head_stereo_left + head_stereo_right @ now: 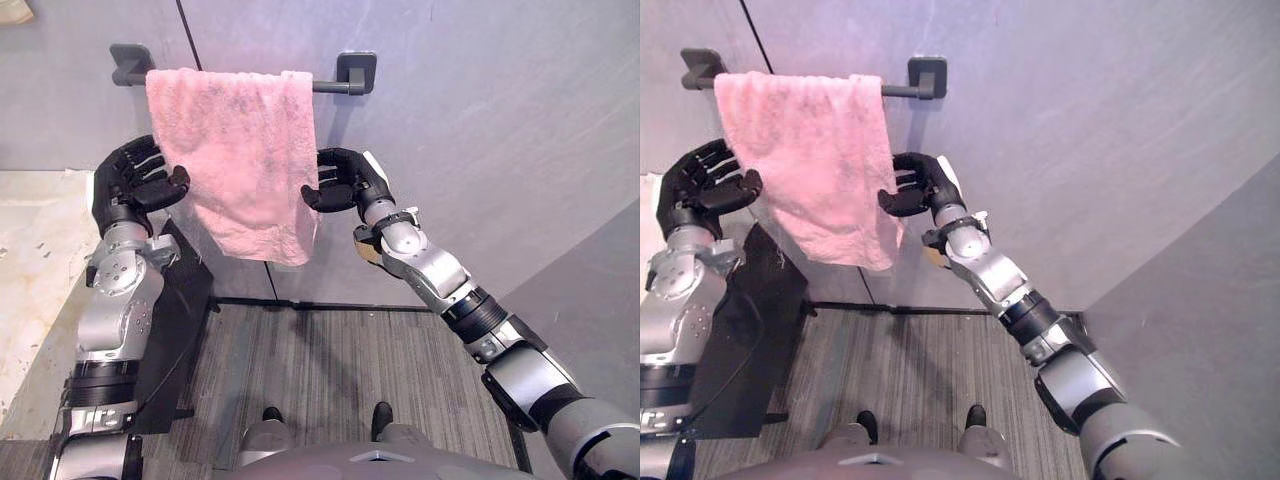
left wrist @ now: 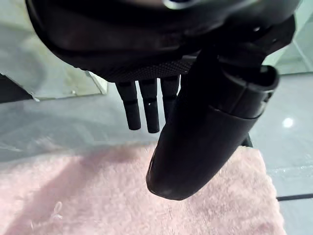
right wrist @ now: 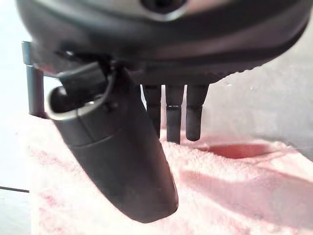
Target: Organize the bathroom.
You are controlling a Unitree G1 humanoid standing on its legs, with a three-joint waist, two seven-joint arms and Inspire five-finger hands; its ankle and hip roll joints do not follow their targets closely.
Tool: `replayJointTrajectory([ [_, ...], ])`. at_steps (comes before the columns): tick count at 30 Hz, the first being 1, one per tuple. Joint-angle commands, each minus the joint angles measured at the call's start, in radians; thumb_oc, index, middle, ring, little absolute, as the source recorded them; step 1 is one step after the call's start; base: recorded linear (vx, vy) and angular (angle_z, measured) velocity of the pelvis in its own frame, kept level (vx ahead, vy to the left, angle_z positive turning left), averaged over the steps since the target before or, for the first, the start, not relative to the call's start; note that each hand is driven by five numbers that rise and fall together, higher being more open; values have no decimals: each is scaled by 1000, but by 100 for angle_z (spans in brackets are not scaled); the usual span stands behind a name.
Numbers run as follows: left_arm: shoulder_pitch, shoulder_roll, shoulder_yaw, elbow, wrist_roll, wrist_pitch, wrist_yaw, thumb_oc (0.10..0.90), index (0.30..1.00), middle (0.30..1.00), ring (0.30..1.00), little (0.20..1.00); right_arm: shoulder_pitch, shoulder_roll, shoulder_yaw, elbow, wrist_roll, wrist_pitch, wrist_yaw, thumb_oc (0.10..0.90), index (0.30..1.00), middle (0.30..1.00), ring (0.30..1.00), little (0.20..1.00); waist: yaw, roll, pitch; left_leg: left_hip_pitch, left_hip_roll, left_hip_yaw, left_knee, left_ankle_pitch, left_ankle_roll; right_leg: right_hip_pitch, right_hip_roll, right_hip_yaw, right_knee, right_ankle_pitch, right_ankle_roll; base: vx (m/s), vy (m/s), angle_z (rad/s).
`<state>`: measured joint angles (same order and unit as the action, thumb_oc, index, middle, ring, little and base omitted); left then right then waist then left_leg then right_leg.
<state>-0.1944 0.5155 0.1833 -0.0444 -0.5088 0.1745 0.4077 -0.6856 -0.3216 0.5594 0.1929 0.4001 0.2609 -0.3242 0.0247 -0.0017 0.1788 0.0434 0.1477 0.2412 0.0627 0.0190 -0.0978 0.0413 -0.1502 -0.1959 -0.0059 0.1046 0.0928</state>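
Observation:
A pink towel point(image 1: 245, 150) hangs folded over a dark towel bar point(image 1: 330, 86) on the grey wall, its lower edge uneven. My left hand point(image 1: 130, 185) is raised at the towel's left edge, fingers relaxed and thumb reaching toward the cloth. My right hand point(image 1: 350, 180) is at the towel's right edge, with its thumb touching that edge. In the left wrist view the left hand point(image 2: 205, 127) hovers just off the towel point(image 2: 98, 196) with straight fingers. In the right wrist view the right hand point(image 3: 122, 147) has straight fingers that meet the towel point(image 3: 234, 186) and grip nothing.
A pale marbled counter point(image 1: 30, 270) lies at the left, with a black panel point(image 1: 175, 320) standing below it by my left arm. Grey striped floor point(image 1: 330, 370) runs along the foot of the wall. The bar's two brackets point(image 1: 357, 70) stick out from the wall.

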Motion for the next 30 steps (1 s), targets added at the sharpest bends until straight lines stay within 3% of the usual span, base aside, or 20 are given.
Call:
replayJointTrajectory([
  [1, -37, 68, 51, -50, 22, -89, 3, 800, 900, 900, 900, 900, -132, 45, -57, -11, -39, -76, -13, 800, 900, 900, 900, 900, 26, -11, -73, 37, -1, 8, 59, -111, 42, -52, -81, 46, 56, -75, 103, -2, -9, 3],
  [13, -25, 39, 30, -27, 32, -46, -12, 800, 900, 900, 900, 900, -120, 45, -64, 21, -91, -56, -6, 800, 900, 900, 900, 900, 20, -7, -66, 35, -1, 11, 63, -115, 42, -64, -80, 52, 60, -71, 106, -3, -5, 2],
  [15, 5, 6, 1, 56, 61, 1, -44, 800, 900, 900, 900, 900, -107, 43, -59, 58, -189, -27, 62, 800, 900, 900, 900, 900, 21, -5, -62, 28, -1, 8, 68, -116, 42, -69, -79, 50, 62, -71, 105, -61, -1, 0],
  [22, 153, -117, -28, 309, 26, 27, -143, 800, 900, 900, 900, 900, 44, -54, -67, 94, -296, 90, 313, 800, 900, 900, 900, 900, 2, -2, -40, 16, 10, -3, 86, -116, 47, -82, -56, 69, 85, -91, 83, -60, 4, -5],
  [26, 218, -158, -18, 537, -26, -86, -171, 800, 900, 900, 900, 900, 221, -127, -113, 157, -392, 25, 418, 800, 900, 900, 900, 900, -30, 1, -32, 31, 28, 11, 68, -99, 42, -74, -28, 77, 93, -113, 62, -42, -4, 1],
  [30, 216, -183, -35, 792, -8, -129, -189, 800, 900, 900, 900, 900, 366, -159, -125, 299, -485, -56, 437, 800, 900, 900, 900, 900, -66, 0, -22, 36, 61, 20, 53, -73, 25, -86, 7, 76, 125, -144, 39, -81, -46, 0],
])
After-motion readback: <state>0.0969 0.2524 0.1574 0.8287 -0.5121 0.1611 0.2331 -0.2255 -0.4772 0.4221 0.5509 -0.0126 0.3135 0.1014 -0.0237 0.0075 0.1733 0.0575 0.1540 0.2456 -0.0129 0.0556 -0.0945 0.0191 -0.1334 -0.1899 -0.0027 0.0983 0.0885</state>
